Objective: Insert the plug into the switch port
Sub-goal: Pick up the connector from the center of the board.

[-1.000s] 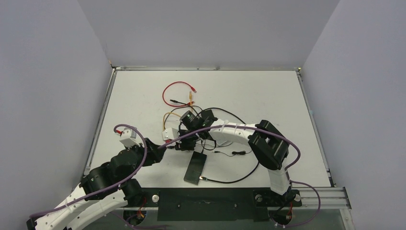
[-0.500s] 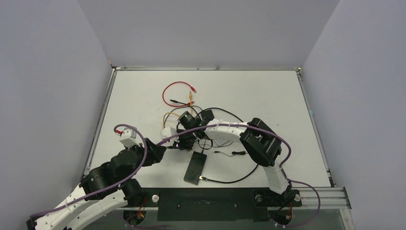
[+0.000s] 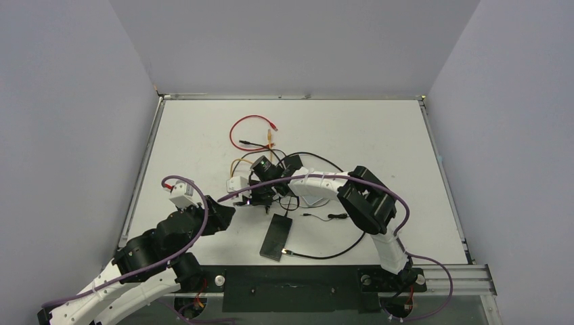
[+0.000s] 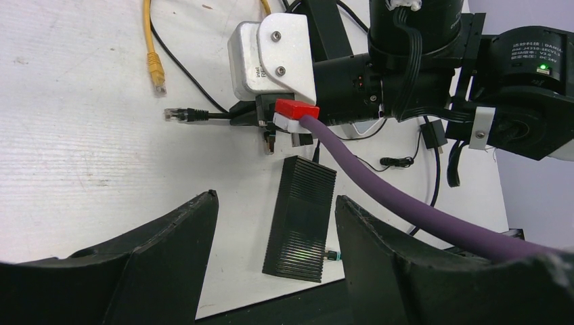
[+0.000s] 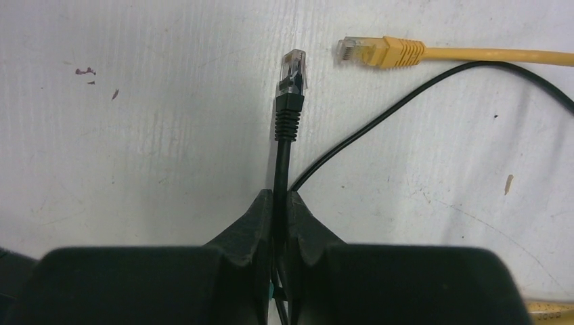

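1. The right gripper (image 5: 279, 200) has shifted slightly left, closed tightly on the black cable (image 5: 284, 145).
2. The plug (image 5: 294, 70) sticks out just beyond its fingertips (image 5: 252, 223).
3. The left gripper (image 4: 276, 203) is partly open and empty, with the switch box (image 4: 301, 227) ahead.

Soft, even light on a bright white table (image 3: 352, 135)
From above, the table is evenly lit, with only faint grey shadows on it beneath the arms (image 3: 325, 186). In the left wrist view the table's far-left part runs very bright, a pale sheen lies on the ribbed black box (image 4: 301, 217) on the table, and the fingers (image 4: 169, 247) of the left gripper (image 4: 275, 200) are dark and soft. In the right wrist view the table's grain and the plug (image 5: 293, 71) are sharp; the fingers of the right gripper (image 5: 279, 196) blur.
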